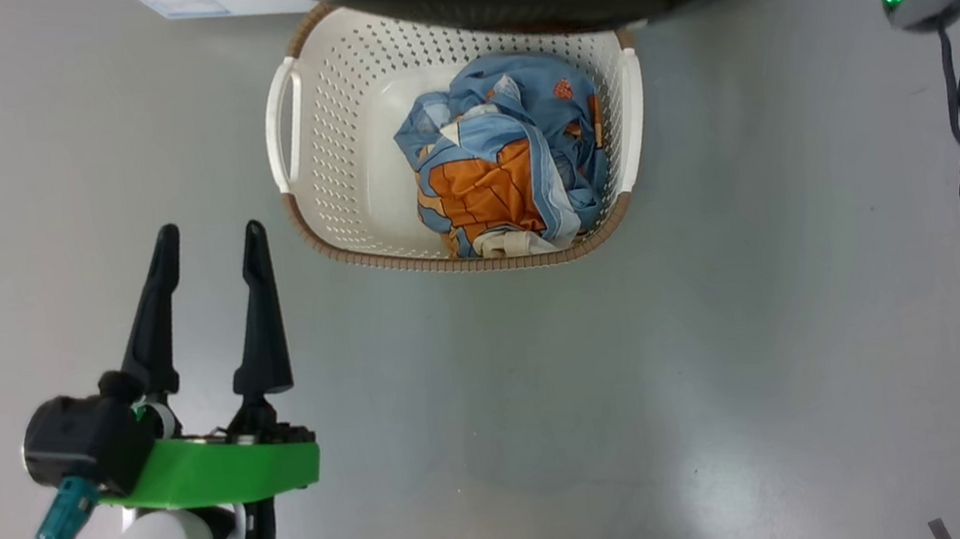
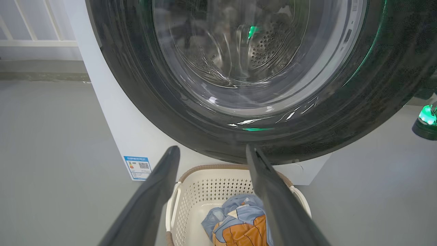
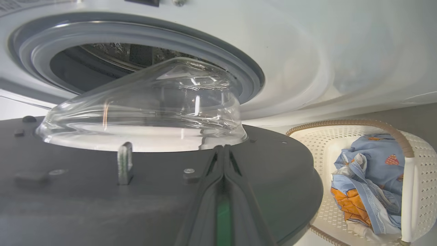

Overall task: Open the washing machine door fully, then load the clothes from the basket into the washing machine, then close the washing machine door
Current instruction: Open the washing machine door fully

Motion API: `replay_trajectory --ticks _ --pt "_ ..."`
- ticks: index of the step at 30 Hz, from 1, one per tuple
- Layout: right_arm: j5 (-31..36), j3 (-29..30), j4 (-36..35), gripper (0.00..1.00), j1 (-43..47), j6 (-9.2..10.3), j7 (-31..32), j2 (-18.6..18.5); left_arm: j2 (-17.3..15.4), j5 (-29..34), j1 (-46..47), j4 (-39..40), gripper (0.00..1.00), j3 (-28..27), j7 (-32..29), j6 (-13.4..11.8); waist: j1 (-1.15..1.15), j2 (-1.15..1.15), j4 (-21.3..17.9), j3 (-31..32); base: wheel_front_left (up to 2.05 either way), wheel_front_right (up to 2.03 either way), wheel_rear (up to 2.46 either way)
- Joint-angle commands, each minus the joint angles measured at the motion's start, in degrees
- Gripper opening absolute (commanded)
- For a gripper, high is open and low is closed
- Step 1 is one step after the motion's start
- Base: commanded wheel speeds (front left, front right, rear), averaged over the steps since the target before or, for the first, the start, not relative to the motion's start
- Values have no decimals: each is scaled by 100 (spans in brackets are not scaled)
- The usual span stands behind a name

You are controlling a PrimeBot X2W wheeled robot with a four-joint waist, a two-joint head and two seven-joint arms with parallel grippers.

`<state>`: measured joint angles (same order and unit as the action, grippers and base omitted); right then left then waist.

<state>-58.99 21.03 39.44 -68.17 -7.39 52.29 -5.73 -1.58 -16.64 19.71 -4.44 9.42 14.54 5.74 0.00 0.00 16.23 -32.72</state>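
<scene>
1. The right gripper (image 3: 223,150) is fully closed, its fingers pressed together with nothing between them. It is laid along the dark inner face of the washing machine door (image 3: 68,198), tips just short of the glass bowl (image 3: 143,106); whether contact is made cannot be told.
2. The left gripper (image 1: 211,231) is held wide open and empty above the floor (image 1: 554,408), beside the basket (image 1: 325,76).
3. The door is judged only partly open: it overhangs the basket's far rim, and the clothes (image 1: 502,155) lie bundled in the basket.
4. The push is best given with the flat of the closed fingers on the dark ring, not on the glass, and led round the door's own arc so that the fingers are not slid off.
5. The swing is best taken until the gasket (image 3: 211,58) and drum mouth (image 3: 102,65) of the washing machine (image 3: 307,51) are fully uncovered and the basket is cleared for a reach from above.
</scene>
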Motion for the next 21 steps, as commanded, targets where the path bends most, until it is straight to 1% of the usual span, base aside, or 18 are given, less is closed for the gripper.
replay_trajectory --ticks 1,7,13,18,19,21 --pt "-103 -179 -240 0 102 -10 178 267 -130 67 38 154 100 -219 46 -22 0 0 -16 51 0 0 0" --pt "-401 -398 -599 0 537 -10 836 282 -130 96 -24 153 100 -252 46 -13 0 0 -37 195 0 0 0" --pt "-963 -882 -785 0 963 -10 1329 284 -130 123 -96 152 100 -285 46 -10 0 0 -42 359 0 0 0" --pt "-1208 -1416 -977 0 1382 -10 1562 284 -130 142 -167 153 100 -332 46 -16 0 0 -42 494 0 0 0" --pt "-1208 -1416 -977 0 1382 -10 1562 284 -130 142 -167 153 100 -332 46 -16 0 0 -42 494 0 0 0" --pt "-1342 -1616 -1073 0 1555 -10 1610 284 -130 150 -196 152 100 -348 46 -19 0 0 -34 549 0 0 0"
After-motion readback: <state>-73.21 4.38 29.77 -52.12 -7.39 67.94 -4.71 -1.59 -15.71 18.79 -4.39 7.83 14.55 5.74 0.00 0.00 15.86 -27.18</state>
